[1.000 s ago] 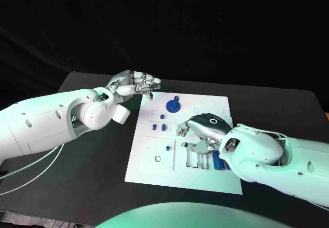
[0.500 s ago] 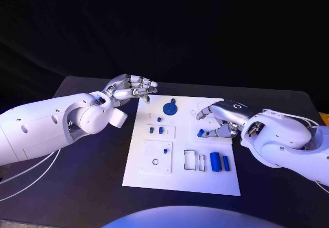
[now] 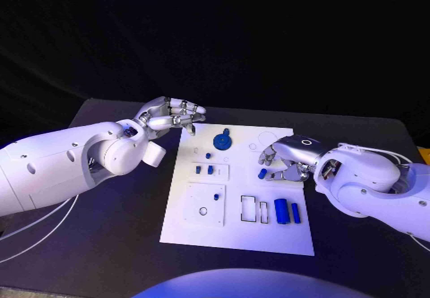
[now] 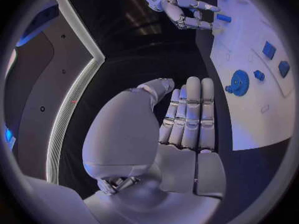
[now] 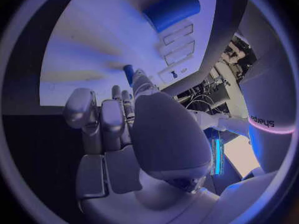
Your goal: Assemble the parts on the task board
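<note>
Right hand (image 3: 285, 160) sits over the right half of the white rectangular task board (image 3: 235, 236), reaching for a small blue cylindrical part (image 3: 263, 173) on the board surface. Left hand (image 3: 170, 115) hovers at the board's far-left corner, fingers curled together, holding nothing. Large blue cylinder (image 3: 281, 211) lies near the board's near-right edge.

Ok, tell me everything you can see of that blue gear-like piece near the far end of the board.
The blue gear is a round, toothed disc, plastic by its look, with a hub at its middle and a small knob sticking out at its far edge. It lies flat near the far end of the white board, just beyond a small blue peg. Neither hand touches it; the left hand hovers off the board's far left corner. The left wrist view shows it too.
</note>
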Controlling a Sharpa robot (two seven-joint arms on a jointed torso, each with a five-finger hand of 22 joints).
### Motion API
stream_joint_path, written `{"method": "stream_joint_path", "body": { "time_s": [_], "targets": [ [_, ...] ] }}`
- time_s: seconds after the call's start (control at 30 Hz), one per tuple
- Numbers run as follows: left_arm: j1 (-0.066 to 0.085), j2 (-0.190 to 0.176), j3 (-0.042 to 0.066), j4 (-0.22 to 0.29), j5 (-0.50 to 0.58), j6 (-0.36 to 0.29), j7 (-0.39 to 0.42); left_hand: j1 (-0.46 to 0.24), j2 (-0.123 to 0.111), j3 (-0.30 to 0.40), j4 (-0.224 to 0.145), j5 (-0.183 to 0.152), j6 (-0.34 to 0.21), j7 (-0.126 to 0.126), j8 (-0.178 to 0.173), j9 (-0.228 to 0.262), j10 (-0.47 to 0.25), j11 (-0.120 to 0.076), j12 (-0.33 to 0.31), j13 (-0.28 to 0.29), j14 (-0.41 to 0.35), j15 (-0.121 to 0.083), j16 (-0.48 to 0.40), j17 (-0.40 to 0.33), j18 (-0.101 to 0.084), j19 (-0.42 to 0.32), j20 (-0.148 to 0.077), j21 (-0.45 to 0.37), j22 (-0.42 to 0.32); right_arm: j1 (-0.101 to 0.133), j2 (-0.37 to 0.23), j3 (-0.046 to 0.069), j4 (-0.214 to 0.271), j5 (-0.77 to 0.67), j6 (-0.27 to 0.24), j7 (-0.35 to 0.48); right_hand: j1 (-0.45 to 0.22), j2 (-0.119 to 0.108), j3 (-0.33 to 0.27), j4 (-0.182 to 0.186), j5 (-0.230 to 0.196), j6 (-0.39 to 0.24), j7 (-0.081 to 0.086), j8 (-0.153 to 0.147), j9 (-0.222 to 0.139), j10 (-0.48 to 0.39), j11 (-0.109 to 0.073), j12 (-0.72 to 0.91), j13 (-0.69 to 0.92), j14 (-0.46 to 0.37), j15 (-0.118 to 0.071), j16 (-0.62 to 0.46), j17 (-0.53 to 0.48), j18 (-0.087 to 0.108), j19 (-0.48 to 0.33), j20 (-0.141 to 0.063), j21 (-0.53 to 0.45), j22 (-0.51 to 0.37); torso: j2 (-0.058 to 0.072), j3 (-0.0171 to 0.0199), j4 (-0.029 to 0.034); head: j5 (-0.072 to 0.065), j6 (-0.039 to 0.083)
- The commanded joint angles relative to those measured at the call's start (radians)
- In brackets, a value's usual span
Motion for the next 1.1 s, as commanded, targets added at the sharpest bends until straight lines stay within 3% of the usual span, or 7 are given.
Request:
{"method": "stream_joint_path", "body": {
  "time_s": [0.03, 0.33, 0.7, 0.73, 0.8, 0.93, 1.1],
  "targets": [
    [0.001, 0.000, 0.000, 0.003, -0.002, 0.014, 0.008, -0.006, 0.000, -0.002, -0.004, 0.002, -0.009, 0.000, 0.001, 0.001, -0.006, 0.000, 0.005, 0.001, -0.003, 0.000, 0.006, -0.001, 0.012, -0.006, -0.002, -0.004, 0.001, -0.003, 0.006, -0.001, -0.007, -0.013, 0.048, 0.016, -0.001, 0.013, 0.010, 0.001, -0.003, 0.014, 0.005, -0.002, -0.002, 0.028, -0.006, -0.005, -0.003, 0.000, -0.006, -0.001, -0.005, -0.013, 0.005, -0.007, 0.004, 0.033, 0.000, -0.0001, -0.0004, 0.002, -0.001],
    [0.001, -0.002, 0.000, 0.004, -0.002, 0.014, 0.007, -0.006, 0.000, -0.002, -0.004, 0.002, -0.009, 0.000, 0.001, 0.001, -0.006, 0.000, 0.005, 0.001, -0.003, 0.000, 0.006, -0.001, 0.012, -0.006, -0.002, -0.004, 0.001, -0.013, 0.024, -0.001, -0.010, -0.007, 0.050, 0.029, 0.002, 0.027, 0.044, 0.002, -0.001, 0.063, 0.010, 0.001, -0.006, 0.107, -0.013, -0.046, -0.004, 0.008, -0.010, 0.006, 0.005, -0.022, 0.026, -0.011, 0.051, 0.057, 0.000, 0.0006, -0.0007, 0.002, -0.003],
    [0.001, -0.003, 0.001, 0.005, -0.002, 0.015, 0.008, -0.008, 0.002, -0.002, -0.003, 0.002, -0.011, 0.000, 0.002, 0.002, -0.008, 0.000, 0.008, 0.001, -0.003, 0.000, 0.008, -0.001, 0.013, -0.006, -0.001, -0.005, 0.001, -0.028, 0.046, -0.001, -0.034, -0.001, 0.036, 0.027, 0.008, 0.040, 0.087, 0.001, 0.003, 0.096, 0.015, 0.002, -0.009, 0.143, -0.008, -0.083, -0.004, 0.013, 0.000, 0.020, 0.022, -0.029, 0.039, -0.005, 0.088, 0.077, 0.000, 0.0017, -0.0011, 0.004, -0.005],
    [0.001, -0.003, 0.001, 0.005, -0.002, 0.015, 0.008, -0.008, 0.002, -0.002, -0.003, 0.002, -0.011, 0.000, 0.002, 0.002, -0.008, 0.000, 0.008, 0.001, -0.003, 0.000, 0.008, -0.001, 0.013, -0.006, -0.001, -0.005, 0.001, -0.029, 0.048, -0.001, -0.037, -0.003, 0.033, 0.025, 0.017, 0.044, 0.101, 0.000, -0.001, 0.103, 0.015, 0.003, -0.009, 0.151, -0.008, -0.090, -0.004, 0.014, 0.000, 0.023, 0.026, -0.031, 0.042, -0.004, 0.097, 0.082, 0.000, 0.0017, -0.0007, 0.004, -0.005],
    [0.001, -0.003, 0.001, 0.005, -0.002, 0.015, 0.007, -0.008, 0.002, -0.002, -0.003, 0.002, -0.011, 0.000, 0.002, 0.002, -0.008, 0.000, 0.008, 0.001, -0.003, 0.000, 0.008, -0.001, 0.013, -0.006, -0.001, -0.005, 0.001, -0.031, 0.050, -0.001, -0.041, -0.009, 0.029, 0.021, 0.034, 0.049, 0.149, 0.000, -0.056, 0.118, 0.014, 0.006, -0.009, 0.168, -0.009, -0.109, -0.003, 0.016, -0.001, 0.031, 0.033, -0.033, 0.047, -0.004, 0.112, 0.091, -0.001, 0.0016, 0.0000, 0.003, -0.005],
    [0.001, -0.004, 0.001, 0.005, -0.002, 0.014, 0.007, -0.008, 0.002, -0.002, -0.003, 0.002, -0.011, 0.000, 0.002, 0.002, -0.008, 0.000, 0.008, 0.001, -0.003, 0.000, 0.008, -0.001, 0.013, -0.006, -0.001, -0.005, 0.001, -0.034, 0.053, -0.001, -0.048, -0.020, 0.011, 0.012, 0.071, 0.054, 0.257, -0.016, -0.057, 0.143, 0.012, 0.024, 0.002, 0.205, -0.013, -0.133, -0.002, 0.018, -0.006, 0.044, 0.048, -0.038, 0.056, -0.008, 0.146, 0.110, 0.000, 0.0010, -0.0001, 0.003, -0.006],
    [0.001, -0.005, 0.001, 0.006, -0.002, 0.014, 0.007, -0.008, 0.002, -0.002, -0.003, 0.002, -0.011, 0.000, 0.002, 0.002, -0.008, 0.000, 0.008, 0.001, -0.003, 0.000, 0.008, -0.001, 0.013, -0.006, -0.001, -0.005, 0.001, -0.035, 0.054, -0.001, -0.048, -0.033, -0.026, 0.010, 0.065, 0.030, 0.384, -0.061, -0.052, 0.156, 0.013, 0.058, 0.030, 0.263, -0.020, -0.150, 0.005, 0.021, -0.011, 0.056, 0.060, -0.049, 0.073, -0.013, 0.209, 0.140, 0.000, 0.0014, -0.0001, 0.004, -0.007]
  ]
}}
